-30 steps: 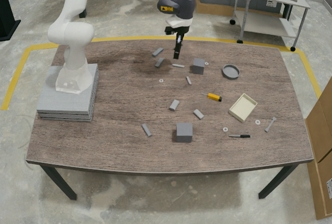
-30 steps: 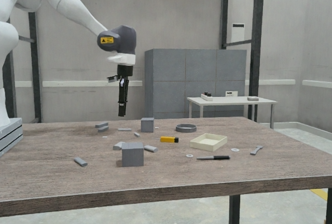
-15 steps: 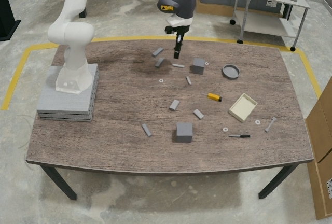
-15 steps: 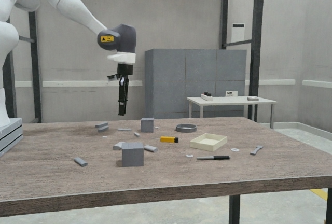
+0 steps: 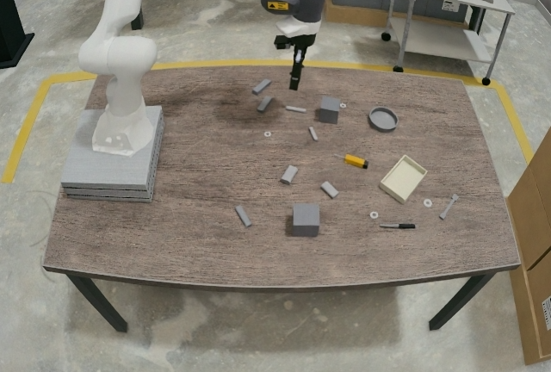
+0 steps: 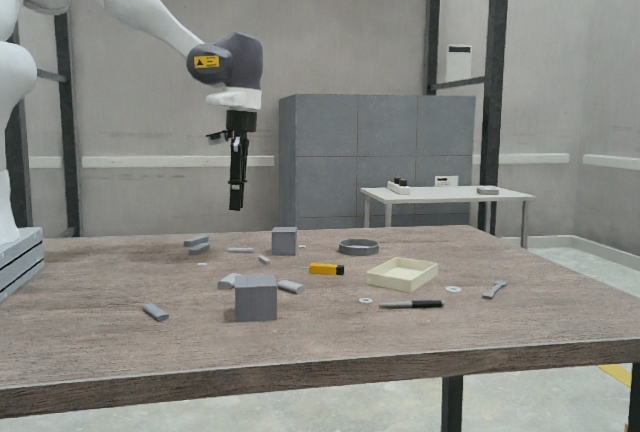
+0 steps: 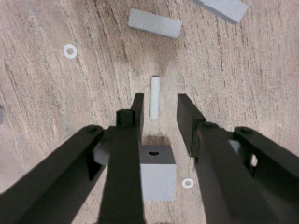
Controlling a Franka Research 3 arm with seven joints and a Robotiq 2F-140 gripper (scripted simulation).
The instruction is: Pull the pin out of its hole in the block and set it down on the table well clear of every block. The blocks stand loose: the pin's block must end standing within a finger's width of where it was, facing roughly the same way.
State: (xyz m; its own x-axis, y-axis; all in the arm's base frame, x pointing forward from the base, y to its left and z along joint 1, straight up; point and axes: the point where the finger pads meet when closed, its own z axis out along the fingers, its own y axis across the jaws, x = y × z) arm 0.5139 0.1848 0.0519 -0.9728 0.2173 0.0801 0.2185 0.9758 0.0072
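Note:
The light grey pin (image 5: 295, 108) (image 6: 240, 249) (image 7: 155, 97) lies flat on the wooden table (image 5: 187, 189), out of its block. The small grey block (image 5: 330, 109) (image 6: 284, 240) (image 7: 158, 177) stands upright a short way to the pin's right, with its empty hole showing in the side facing the pin in the wrist view. My gripper (image 5: 294, 85) (image 6: 236, 205) (image 7: 160, 106) hangs well above the pin and points straight down. Its fingers are a little apart, with nothing between them. A larger grey block (image 5: 306, 220) (image 6: 255, 297) stands near the table's front.
Two grey bars (image 5: 261, 86) (image 5: 264, 103) lie left of the pin. More grey pieces, washers, a yellow knife (image 5: 355, 161), a round dish (image 5: 383, 128), a cream tray (image 5: 391, 193) and a marker (image 5: 397, 226) are scattered mid-table and to the right.

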